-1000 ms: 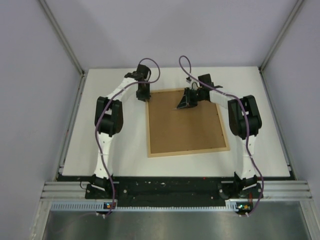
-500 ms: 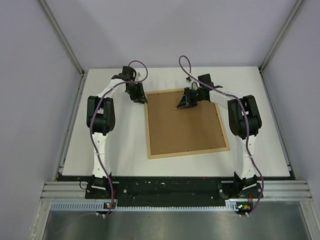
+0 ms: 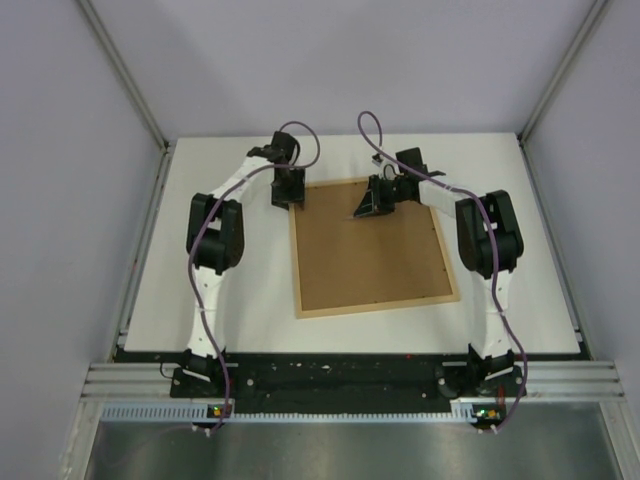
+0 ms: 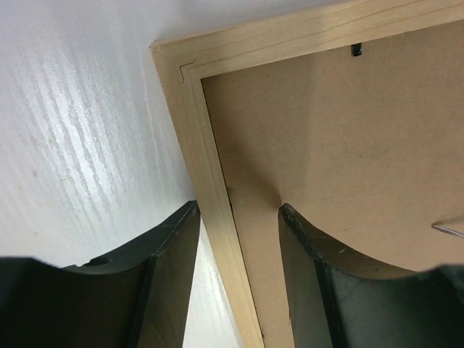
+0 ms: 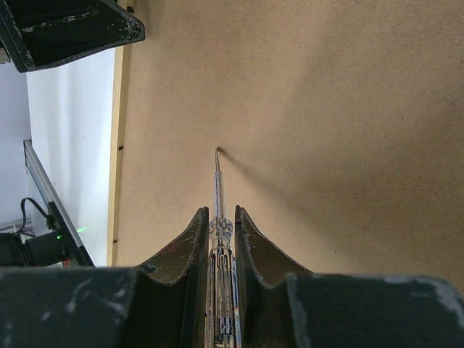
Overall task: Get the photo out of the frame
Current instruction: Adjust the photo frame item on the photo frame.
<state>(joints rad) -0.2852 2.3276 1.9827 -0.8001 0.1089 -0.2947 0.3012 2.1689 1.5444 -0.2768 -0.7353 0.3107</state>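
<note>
The frame (image 3: pixel 375 305) lies face down on the white table, its brown backing board (image 3: pixel 370 250) facing up. The photo is hidden under the board. My left gripper (image 3: pixel 290 198) is at the frame's far left corner. In the left wrist view it (image 4: pixel 238 210) is open, one finger over the table and the other over the backing board (image 4: pixel 341 138), straddling the wooden rail (image 4: pixel 210 181). My right gripper (image 3: pixel 365 210) is shut on a clear-handled screwdriver (image 5: pixel 219 196), whose tip rests on the backing board (image 5: pixel 326 109) near the far edge.
A small black retaining tab (image 4: pixel 356 49) sits at the board's far edge. White table (image 3: pixel 230 290) surrounds the frame, with grey walls on three sides. A finger of the left gripper (image 5: pixel 72 29) shows in the right wrist view.
The left gripper swung out to the left, then came back to the frame's far left corner with its jaws wider. The frame's far left corner shifted slightly left. The right arm stayed still.
</note>
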